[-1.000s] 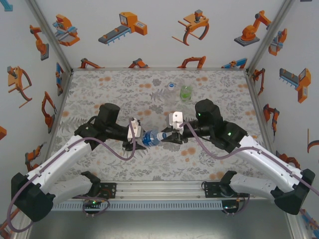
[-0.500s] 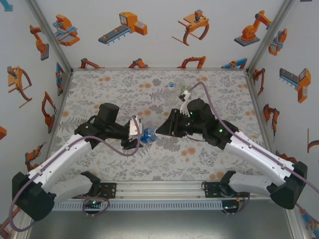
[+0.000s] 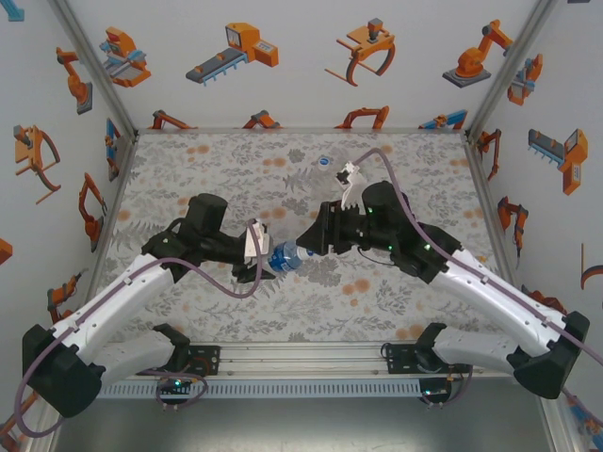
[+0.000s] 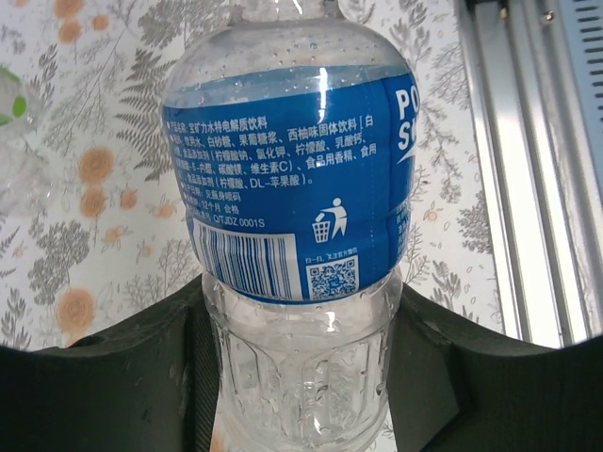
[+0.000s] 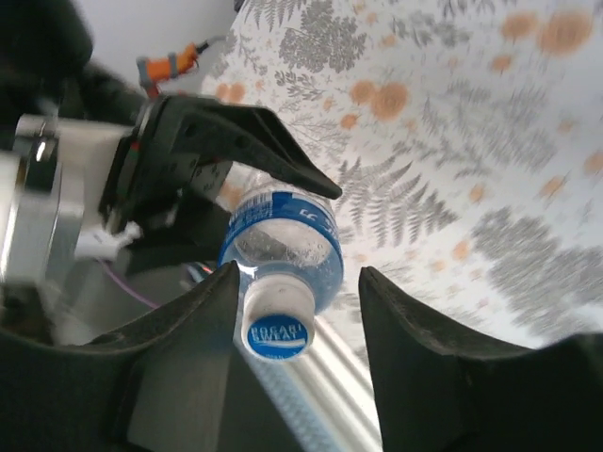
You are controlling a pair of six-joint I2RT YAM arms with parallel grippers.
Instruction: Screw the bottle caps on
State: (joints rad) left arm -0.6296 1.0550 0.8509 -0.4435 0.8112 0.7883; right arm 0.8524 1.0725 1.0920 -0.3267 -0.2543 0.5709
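The clear bottle with a blue label [image 3: 283, 256] lies level above the table, its ribbed base clamped in my left gripper [image 3: 267, 260]. In the left wrist view the left gripper [image 4: 303, 303] is shut on that bottle [image 4: 287, 179]. A white cap with a blue top [image 5: 278, 322] sits on the bottle's neck. My right gripper [image 5: 297, 273] stands open around the cap, with one finger [image 5: 188, 330] close beside it and a clear gap to the other finger [image 5: 424, 358]. From above, the right gripper [image 3: 307, 243] meets the bottle's cap end.
A clear plain bottle [image 3: 325, 162] stands at the back of the table, just behind the right wrist. The edge of a green bottle [image 4: 11, 102] shows at the far left of the left wrist view. A metal rail [image 3: 301, 358] runs along the near edge.
My right wrist has rolled over, carrying its camera from the top to the far side, and its jaws have opened off the cap. The left arm has held the bottle still.
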